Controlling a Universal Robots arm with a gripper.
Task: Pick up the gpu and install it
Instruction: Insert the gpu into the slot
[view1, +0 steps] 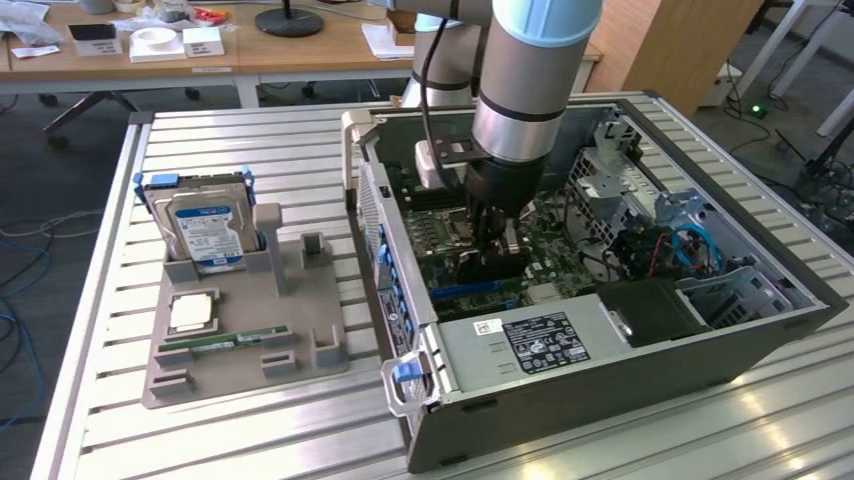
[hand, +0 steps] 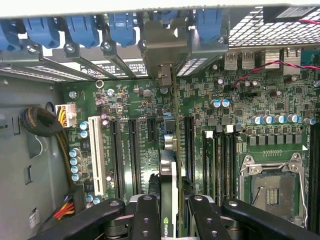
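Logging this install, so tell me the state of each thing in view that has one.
gpu, held on edge over the motherboard.
tool, shut on the gpu.
computer case, side open.
processor socket, empty.
hard drive, upright in the grey tray.

The open grey metal computer case (view1: 601, 390) gives free way only from above. Beyond the black gripper (view1: 491, 255) holding the thin dark gpu (hand: 169, 175) stand blue plastic slot clips (hand: 82, 30); a braided cable bundle (hand: 42, 122) lies aside.
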